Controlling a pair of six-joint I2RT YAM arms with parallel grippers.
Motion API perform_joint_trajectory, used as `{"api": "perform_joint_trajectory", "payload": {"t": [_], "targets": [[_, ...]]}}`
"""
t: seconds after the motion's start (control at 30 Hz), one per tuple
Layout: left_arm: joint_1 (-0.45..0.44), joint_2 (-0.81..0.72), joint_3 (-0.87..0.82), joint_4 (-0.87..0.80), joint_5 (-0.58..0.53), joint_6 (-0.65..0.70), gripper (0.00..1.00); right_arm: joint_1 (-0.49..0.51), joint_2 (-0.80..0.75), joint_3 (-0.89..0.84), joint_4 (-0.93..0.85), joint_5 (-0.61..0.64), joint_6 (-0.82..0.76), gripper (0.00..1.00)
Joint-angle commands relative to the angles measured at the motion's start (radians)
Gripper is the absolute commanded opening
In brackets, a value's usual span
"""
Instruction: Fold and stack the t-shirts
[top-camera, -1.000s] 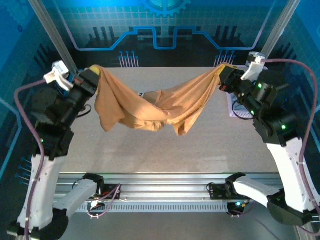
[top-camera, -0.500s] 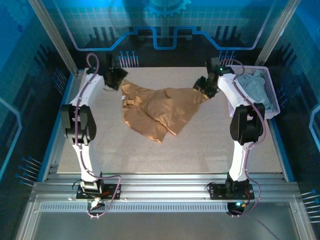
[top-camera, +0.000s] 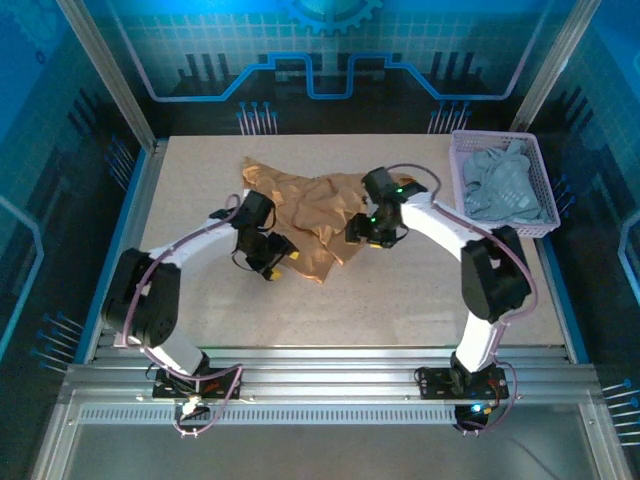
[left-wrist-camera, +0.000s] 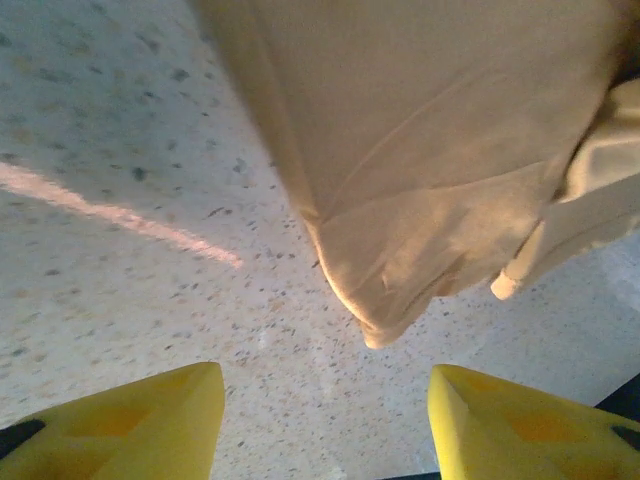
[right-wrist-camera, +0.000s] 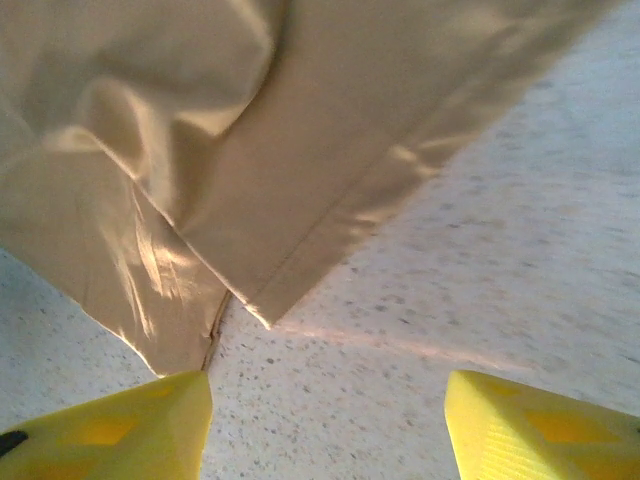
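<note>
Progress is slight: the tan shirt (top-camera: 305, 210) lies in a rumpled heap on the far middle of the counter (top-camera: 420, 300). Its layers overlap and a pointed flap trails toward the near side, with no clean fold to be seen. The grey shirt (top-camera: 503, 185) sits bunched in the basket (top-camera: 490, 135) at the far right, well apart from the tan one. So nothing is folded and nothing stacked. By my reading, both shirts need spreading flat and folding, then one laid on the other.

The left tool (top-camera: 278, 260) hovers low at the heap's near-left edge. Its yellow fingers (left-wrist-camera: 140, 425) are spread with only bare counter between them, and a rounded cloth corner sits just ahead. The right tool (top-camera: 360, 233) is at the heap's right edge, likewise spread and holding nothing, with a hemmed corner just beyond its fingertips. Likely next, each takes a corner to pull the tan shirt flat.
</note>
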Motion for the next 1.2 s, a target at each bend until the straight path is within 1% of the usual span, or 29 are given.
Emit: {"api": "perform_joint_trajectory", "payload": {"t": [0.0,0.1,0.23,0.27,0.33,0.37,0.43,0.47,0.5,0.63,0.7,0.73,0.93,1.0,1.03,1.07,1.13,1.17], "targets": [[-0.044,0.077,0.055,0.066,0.064,-0.053,0.57,0.041,0.081,0.052,0.026,0.004,-0.036,0.63],[-0.080,0.129,0.070,0.091,0.066,-0.084,0.56,0.052,0.146,0.085,0.029,0.013,-0.033,0.62],[-0.103,0.201,0.094,0.123,0.067,-0.106,0.54,0.056,0.215,0.141,0.009,0.014,-0.039,0.58],[-0.108,0.218,0.101,0.129,0.061,-0.107,0.51,0.059,0.232,0.158,0.001,0.014,-0.041,0.57],[-0.110,0.242,0.111,0.126,0.039,-0.104,0.43,0.064,0.265,0.194,-0.023,0.021,-0.043,0.55],[-0.110,0.250,0.113,0.122,0.022,-0.102,0.36,0.067,0.285,0.212,-0.038,0.023,-0.041,0.53],[-0.105,0.255,0.117,0.094,-0.036,-0.084,0.20,0.070,0.315,0.233,-0.062,0.029,-0.031,0.46],[-0.099,0.248,0.117,0.070,-0.065,-0.076,0.08,0.070,0.329,0.239,-0.073,0.034,-0.023,0.38],[-0.088,0.234,0.107,0.054,-0.089,-0.070,0.00,0.071,0.335,0.240,-0.082,0.041,-0.016,0.28],[-0.040,0.129,0.036,-0.022,-0.180,-0.029,0.00,0.069,0.302,0.214,-0.093,0.081,-0.011,0.11],[-0.010,0.056,-0.010,-0.062,-0.217,0.005,0.00,0.066,0.256,0.187,-0.090,0.098,-0.016,0.03],[0.002,0.026,-0.034,-0.073,-0.225,0.017,0.00,0.067,0.233,0.176,-0.090,0.107,-0.022,0.00],[0.100,-0.166,-0.191,-0.167,-0.254,0.085,0.00,0.090,0.057,0.064,-0.101,0.161,-0.089,0.00],[0.141,-0.223,-0.235,-0.183,-0.256,0.113,0.00,0.119,0.006,0.022,-0.094,0.180,-0.140,0.00],[0.156,-0.240,-0.248,-0.189,-0.257,0.126,0.00,0.137,-0.013,0.005,-0.077,0.170,-0.171,0.00],[0.169,-0.255,-0.256,-0.198,-0.259,0.140,0.00,0.161,-0.028,-0.013,-0.055,0.154,-0.218,0.13],[0.190,-0.268,-0.269,-0.206,-0.259,0.157,0.00,0.219,-0.043,-0.037,-0.021,0.152,-0.295,0.42],[0.199,-0.269,-0.274,-0.207,-0.259,0.163,0.00,0.255,-0.039,-0.039,-0.007,0.143,-0.328,0.54]]}}
